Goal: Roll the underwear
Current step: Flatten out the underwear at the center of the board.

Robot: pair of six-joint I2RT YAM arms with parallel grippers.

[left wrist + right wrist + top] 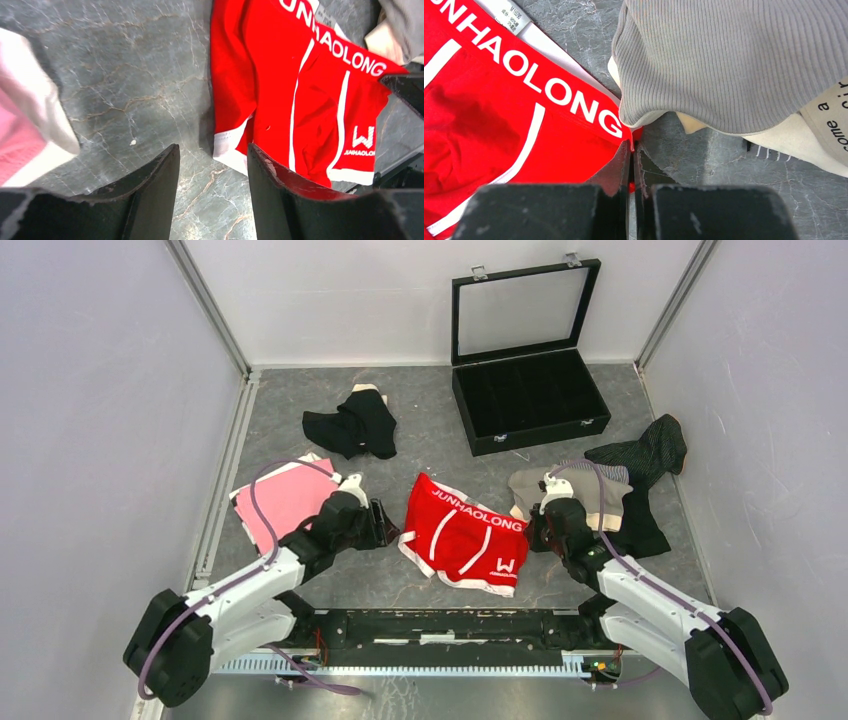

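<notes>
Red underwear (pixel 465 535) with white lettering lay flat on the table (pixel 125 75) between the two grippers. The right gripper (pixel 631 155) was clamped tight on its waistband corner, with a grey ribbed pair (pixel 724 60) just ahead and to its right. The left gripper (pixel 212 155) stood parted, gripping nothing. The red leg hem lay just ahead of its fingers, a pink pair (pixel 20 140) to its left.
</notes>
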